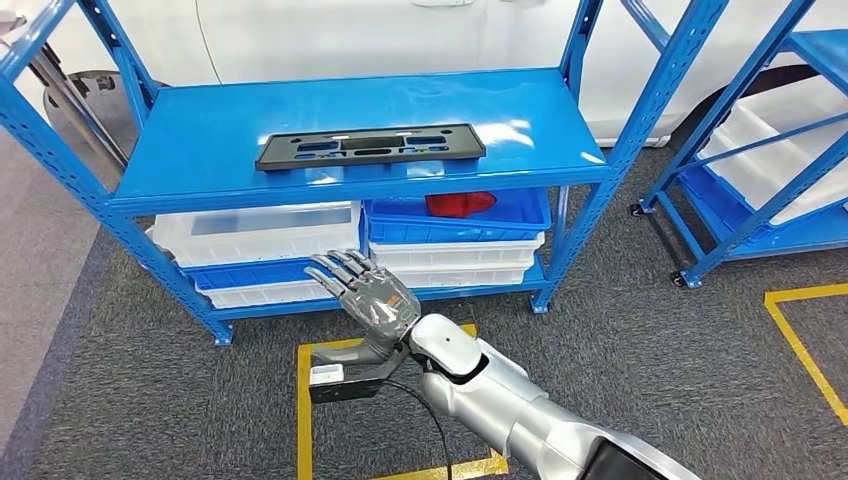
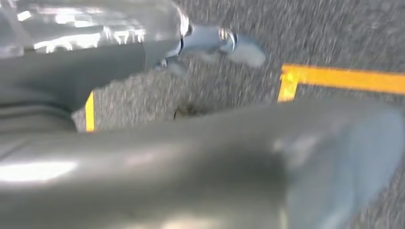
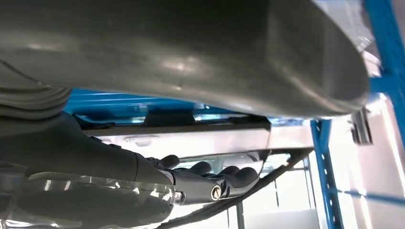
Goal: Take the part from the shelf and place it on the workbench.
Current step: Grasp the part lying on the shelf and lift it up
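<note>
The part, a long flat black plastic panel (image 1: 370,146) with cut-outs, lies on the top board of the blue shelf (image 1: 200,130). My right hand (image 1: 368,295) is raised in front of the shelf's lower level, below and slightly left of the panel. Its fingers are spread and it holds nothing. In the right wrist view its dark fingers (image 3: 210,179) stretch toward the blue shelf (image 3: 114,102), apart from the thumb. My left hand (image 2: 200,157) hangs over the grey carpet, blurred, with bare floor between thumb and fingers.
Under the top board stand white bins (image 1: 260,230) and a blue bin holding a red item (image 1: 460,203). A second blue rack (image 1: 760,150) stands to the right. Yellow tape (image 1: 305,410) marks the grey carpet, and a white car body is behind the shelf.
</note>
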